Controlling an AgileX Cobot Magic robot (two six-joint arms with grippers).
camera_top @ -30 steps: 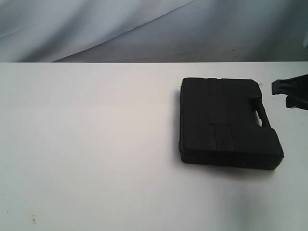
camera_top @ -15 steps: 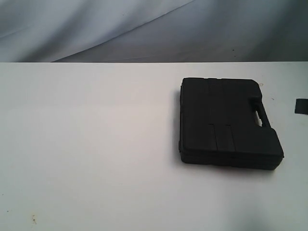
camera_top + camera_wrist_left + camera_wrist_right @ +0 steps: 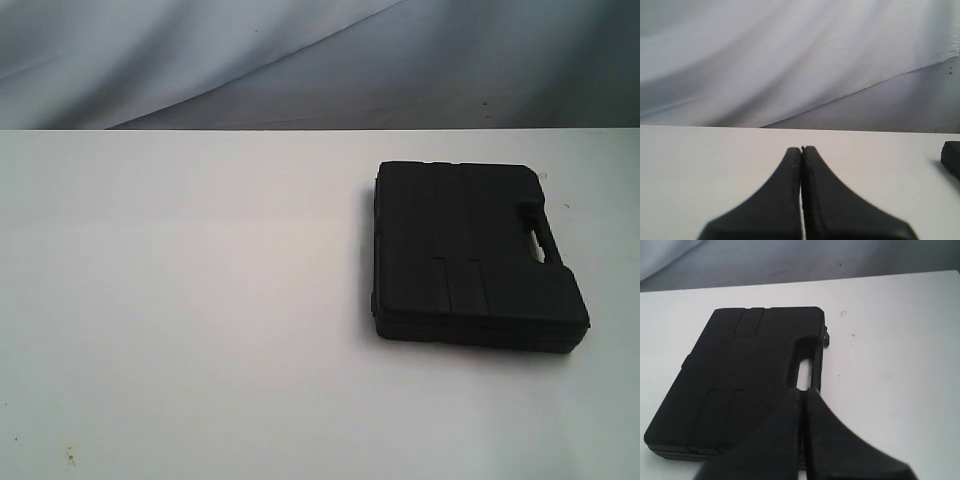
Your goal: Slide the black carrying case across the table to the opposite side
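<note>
The white table (image 3: 200, 300) fills most of the exterior view, and its far edge runs straight across under a creased grey-white backdrop cloth (image 3: 300, 60). The black carrying case (image 3: 470, 250) lies flat on the right half of the table, with its far side near that far edge. Its lid shows only moulded panels and grooves. A wide stretch of bare tabletop lies to its left, a narrower strip lies to its right, and there is open surface in front.

In the left wrist view, the left gripper (image 3: 801, 148) has its jaws pressed together with nothing between them. It sits over bare table, with one corner of the case at the side of that view.

The right gripper (image 3: 802, 391) is also closed tight and empty. Its tips are up in the air, clear of the case.

The handle (image 3: 540, 235), with its slot, faces the right edge of the table. Faint red marks (image 3: 842, 313) dot the tabletop beyond it.
</note>
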